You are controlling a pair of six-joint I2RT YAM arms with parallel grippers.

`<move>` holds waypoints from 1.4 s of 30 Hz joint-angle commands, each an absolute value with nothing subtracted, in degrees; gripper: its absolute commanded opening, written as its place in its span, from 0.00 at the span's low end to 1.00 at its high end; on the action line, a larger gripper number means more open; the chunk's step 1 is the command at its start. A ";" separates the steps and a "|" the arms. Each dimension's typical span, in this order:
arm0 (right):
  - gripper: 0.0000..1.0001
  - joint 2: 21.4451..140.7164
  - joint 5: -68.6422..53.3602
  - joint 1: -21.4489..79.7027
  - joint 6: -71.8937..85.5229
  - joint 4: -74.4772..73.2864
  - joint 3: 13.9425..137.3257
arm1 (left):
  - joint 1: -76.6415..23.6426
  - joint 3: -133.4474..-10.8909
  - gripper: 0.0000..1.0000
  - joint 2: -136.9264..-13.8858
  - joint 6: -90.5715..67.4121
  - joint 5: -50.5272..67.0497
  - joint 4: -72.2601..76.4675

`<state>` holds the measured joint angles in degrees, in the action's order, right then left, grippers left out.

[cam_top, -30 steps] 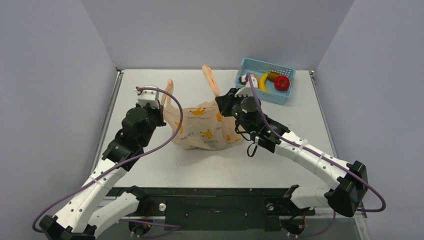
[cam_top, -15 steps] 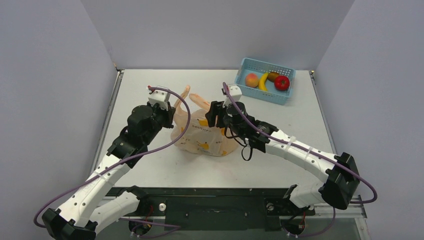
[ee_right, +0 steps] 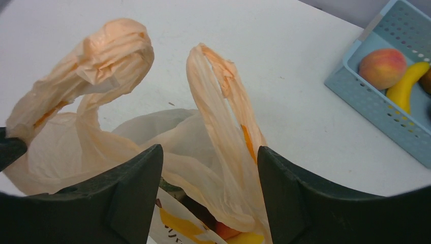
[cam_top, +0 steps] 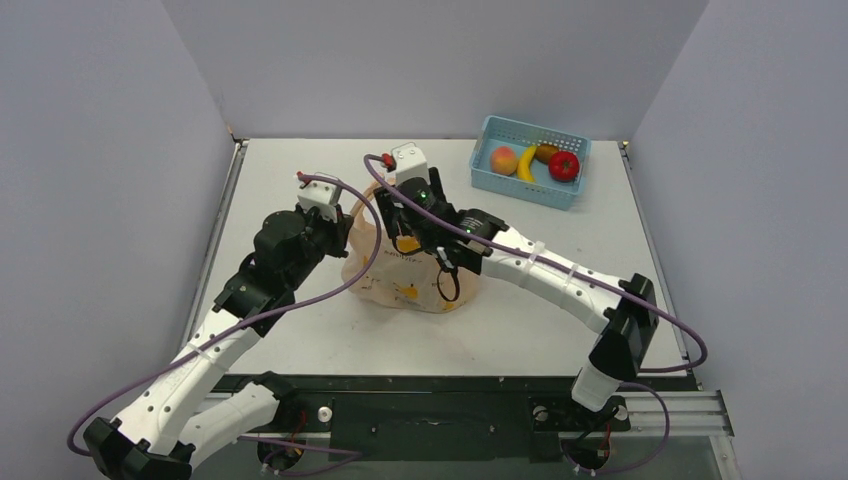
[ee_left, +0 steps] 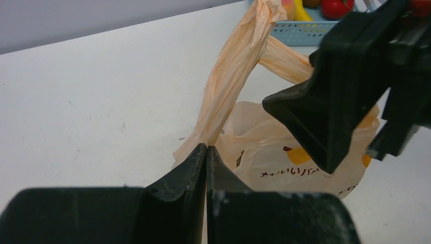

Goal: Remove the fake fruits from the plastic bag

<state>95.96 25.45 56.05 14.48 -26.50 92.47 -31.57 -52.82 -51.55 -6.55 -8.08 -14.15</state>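
Left end effector [ee_left: 206, 151]: fingers pressed together, pinching the base of one loop handle [ee_left: 231, 71] of the thin, see-through pale-orange plastic bag [cam_top: 410, 280]. That handle rises from the fingertips as a twisted strip, leaning away from the camera.

The plastic bag sits slumped on the white table [cam_top: 480, 340], about mid-table, between our two end effectors. Yellow printed marks show on its side.

Right end effector [ee_right: 209, 152]: fingers spread wide, nothing clamped. It hangs over the bag's mouth from the right side. The second loop handle [ee_right: 218, 91] stands upright in the gap between the fingers, nearer the right-hand one in our wrist view. We cannot tell whether it touches.

Through the mouth we see something dark [ee_right: 188, 203] and a red-orange bit [ee_right: 223, 230] low inside. We cannot tell which fruits these are.

Far right corner: a light-blue perforated plastic basket [cam_top: 530, 192], well apart from the bag. It holds a peach-coloured round fruit [cam_top: 504, 160], a yellow banana [cam_top: 526, 164], a small brownish fruit [cam_top: 546, 152] and a shiny red round fruit [cam_top: 564, 166].
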 commanded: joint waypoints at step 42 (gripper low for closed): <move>0.00 74.79 24.42 50.98 31.66 -10.94 71.37 | -31.60 -63.83 0.97 -46.80 -24.95 -5.55 -31.28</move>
